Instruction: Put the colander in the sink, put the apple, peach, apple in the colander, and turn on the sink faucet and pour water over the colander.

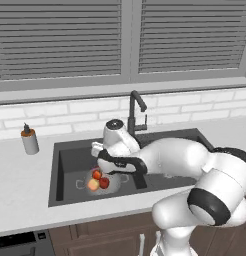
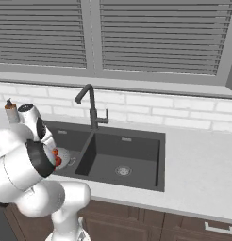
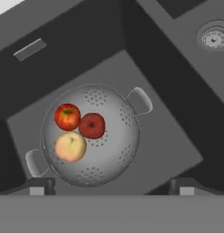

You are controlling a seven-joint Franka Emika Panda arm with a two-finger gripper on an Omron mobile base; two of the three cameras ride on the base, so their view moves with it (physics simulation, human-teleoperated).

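The silvery colander (image 3: 109, 104) sits on the floor of the left basin of the dark sink (image 1: 57, 150). Inside it lie a bright red apple (image 3: 67, 116), a darker red apple (image 3: 92, 125) and the pale yellow-orange peach (image 3: 70, 146), all touching. My gripper (image 3: 111, 187) hangs straight above the colander, open, with nothing between its fingertips. In the left base view the hand covers the colander's (image 1: 112, 179) back rim. The sink faucet (image 1: 137, 107) stands behind the sink, its spout pointing toward the basins. Water is out of view.
The right basin (image 2: 136, 160) has a round steel drain (image 2: 122, 170). A small grey soap dispenser (image 1: 29, 140) stands on the counter left of the sink. A white brick wall and a window with blinds run behind.
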